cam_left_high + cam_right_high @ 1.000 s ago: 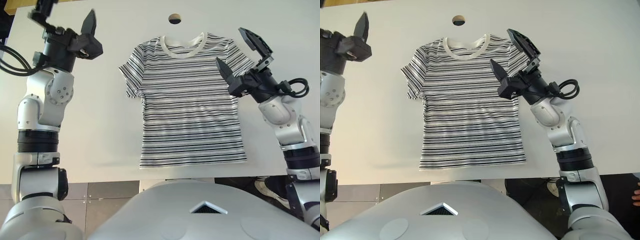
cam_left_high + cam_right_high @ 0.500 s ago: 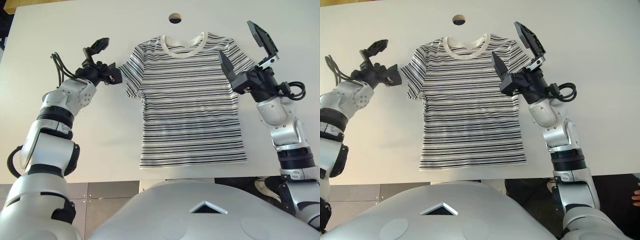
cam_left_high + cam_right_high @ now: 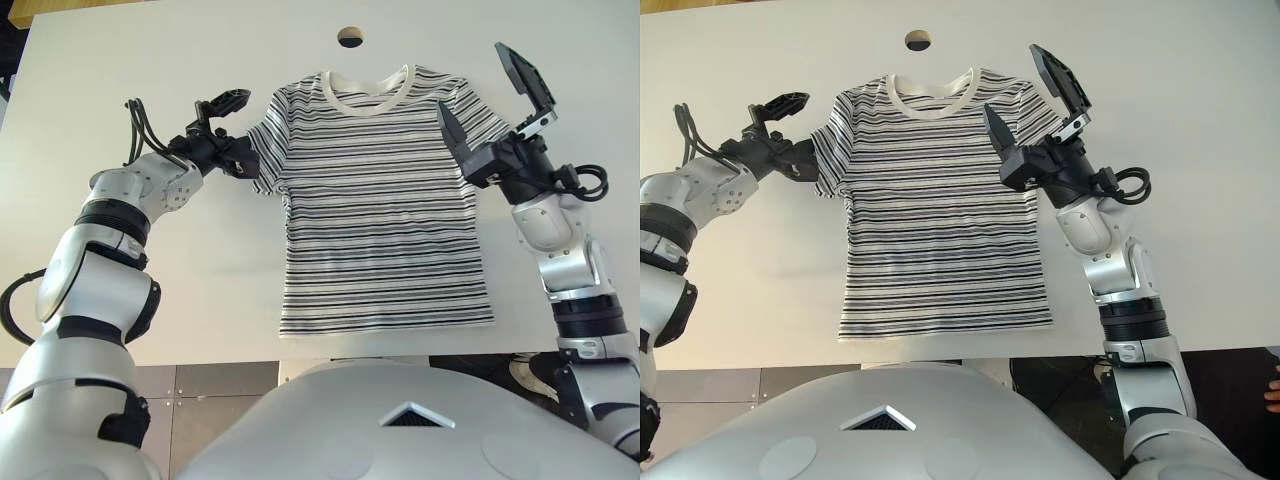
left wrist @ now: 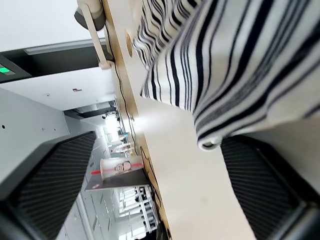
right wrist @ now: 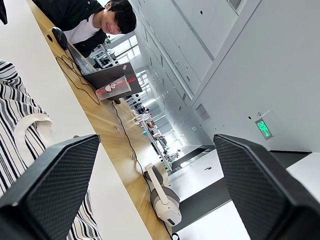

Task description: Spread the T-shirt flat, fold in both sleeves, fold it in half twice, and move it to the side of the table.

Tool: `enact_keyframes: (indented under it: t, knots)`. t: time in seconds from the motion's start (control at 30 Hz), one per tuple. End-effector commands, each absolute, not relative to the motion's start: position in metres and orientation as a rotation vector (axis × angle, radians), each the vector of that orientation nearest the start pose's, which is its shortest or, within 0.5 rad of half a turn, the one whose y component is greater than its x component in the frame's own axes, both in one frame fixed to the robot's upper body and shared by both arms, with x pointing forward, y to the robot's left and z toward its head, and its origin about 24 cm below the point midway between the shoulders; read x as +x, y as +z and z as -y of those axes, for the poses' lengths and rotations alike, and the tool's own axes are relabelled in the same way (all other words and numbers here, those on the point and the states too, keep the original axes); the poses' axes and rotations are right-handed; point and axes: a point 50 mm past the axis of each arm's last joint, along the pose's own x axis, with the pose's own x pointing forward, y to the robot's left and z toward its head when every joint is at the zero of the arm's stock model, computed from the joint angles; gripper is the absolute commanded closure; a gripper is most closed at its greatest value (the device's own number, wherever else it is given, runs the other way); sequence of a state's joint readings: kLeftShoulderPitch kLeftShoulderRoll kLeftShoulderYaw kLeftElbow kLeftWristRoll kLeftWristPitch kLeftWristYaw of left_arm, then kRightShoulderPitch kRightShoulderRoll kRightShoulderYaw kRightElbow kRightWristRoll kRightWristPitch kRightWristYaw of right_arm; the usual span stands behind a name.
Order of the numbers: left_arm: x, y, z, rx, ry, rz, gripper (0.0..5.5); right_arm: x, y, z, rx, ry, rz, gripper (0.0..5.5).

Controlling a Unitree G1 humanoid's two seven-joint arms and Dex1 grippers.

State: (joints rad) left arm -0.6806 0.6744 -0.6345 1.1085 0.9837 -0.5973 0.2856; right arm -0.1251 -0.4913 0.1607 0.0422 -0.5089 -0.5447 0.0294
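The left end effector (image 3: 240,130) stands spread wide and low at the outer edge of the left sleeve (image 3: 262,150). In the left wrist view the sleeve's hem (image 4: 210,143) lies right between its two fingers (image 4: 50,190), so the pinch looks ready to be made. The right end effector (image 3: 490,105) is likewise spread wide and holds nothing, raised above the right sleeve (image 3: 1028,105) rather than down at its edge. The T-shirt (image 3: 380,210) lies flat in the middle of the white counter (image 3: 200,260), collar away from the robot, bottom edge near the counter's near side, both sleeves out to the sides. The spreading therefore seems done, and the step in hand is most likely folding in the sleeves. To do it well, the left end effector should close on the hem itself, taking both layers of cloth without scraping the counter. It should lift only enough to free the sleeve, then carry it inward across the chest so the crease runs straight down from the shoulder in line with the side seam. A high lift or a quick pull would likely drag the body askew and spoil the flat lay. The right side calls for the same: down to the sleeve's outer edge first, then a mirrored fold, so both creases sit parallel
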Motion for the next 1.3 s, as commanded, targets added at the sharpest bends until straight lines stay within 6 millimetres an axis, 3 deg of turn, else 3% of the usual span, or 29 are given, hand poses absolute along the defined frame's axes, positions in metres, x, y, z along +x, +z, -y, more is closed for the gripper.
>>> enact_keyframes:
  t: [0.03,0.4,0.73,0.83,0.93,1.13,1.3]
  knots:
    - [0.319,0.018,-0.246,1.754,-0.696,0.048,1.74,0.256,0.098,0.161,-0.968,0.431,0.576,1.3]
    - [0.307,0.004,-0.24,1.793,-0.914,0.019,3.67,0.255,0.105,0.164,-0.941,0.419,0.585,1.3]
    - [0.306,0.004,-0.247,1.81,-0.942,-0.031,5.37,0.253,0.108,0.166,-0.923,0.393,0.582,1.3]
    - [0.307,0.01,-0.25,1.78,-0.876,0.001,5.37,0.254,0.108,0.166,-0.913,0.384,0.583,1.3]
    - [0.305,0.019,-0.252,1.643,-0.743,0.077,5.37,0.254,0.107,0.165,-0.897,0.371,0.581,1.3]
    - [0.292,0.019,-0.238,1.465,-0.626,0.186,5.37,0.254,0.106,0.169,-0.909,0.378,0.57,1.3]
    - [0.298,0.031,-0.225,1.407,-0.51,0.27,5.37,0.253,0.104,0.172,-0.915,0.382,0.559,1.3]
